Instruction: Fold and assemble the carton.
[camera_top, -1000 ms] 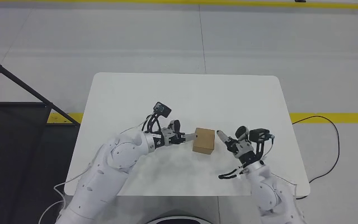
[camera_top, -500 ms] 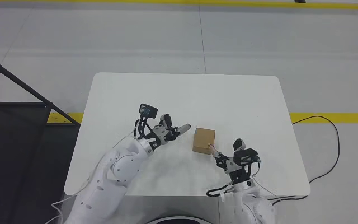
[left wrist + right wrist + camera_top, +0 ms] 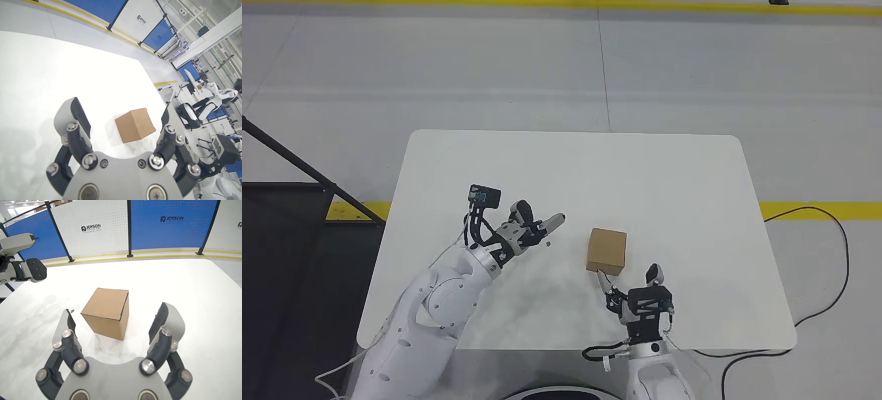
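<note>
OK, carton (image 3: 606, 250) stands folded into a closed box on the table (image 3: 672, 170), right of centre. My left gripper (image 3: 542, 216) and right gripper (image 3: 629, 278) are both spread wide, near it, neither touching.

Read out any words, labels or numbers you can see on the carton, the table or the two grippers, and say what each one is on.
On the carton: none; the faces that show are plain brown.
On the table: none.
On the left gripper and the right gripper: none; both are open and unmarked.
On the panels behind the table: a logo with a brand line, not read out; the line beneath it is too small to read.
</note>
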